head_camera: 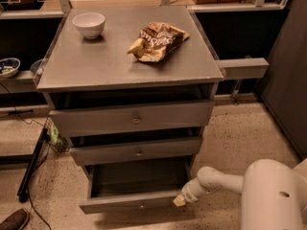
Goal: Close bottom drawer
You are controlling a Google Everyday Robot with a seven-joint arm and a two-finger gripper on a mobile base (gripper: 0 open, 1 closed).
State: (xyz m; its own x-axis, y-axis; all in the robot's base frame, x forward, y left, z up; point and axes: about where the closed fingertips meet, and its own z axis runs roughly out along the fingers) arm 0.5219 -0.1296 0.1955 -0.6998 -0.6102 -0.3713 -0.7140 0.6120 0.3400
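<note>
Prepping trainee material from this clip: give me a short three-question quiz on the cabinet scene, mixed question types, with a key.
1. True or false: the bottom drawer is fully shut.
2. The gripper is by that drawer front's: A) left end, B) middle, C) right end, as pictured.
3. Fill in: on the cabinet top lie a white bowl and a crumpled ____.
Key: 1 false, it stands pulled out; 2 C; 3 snack bag.
</note>
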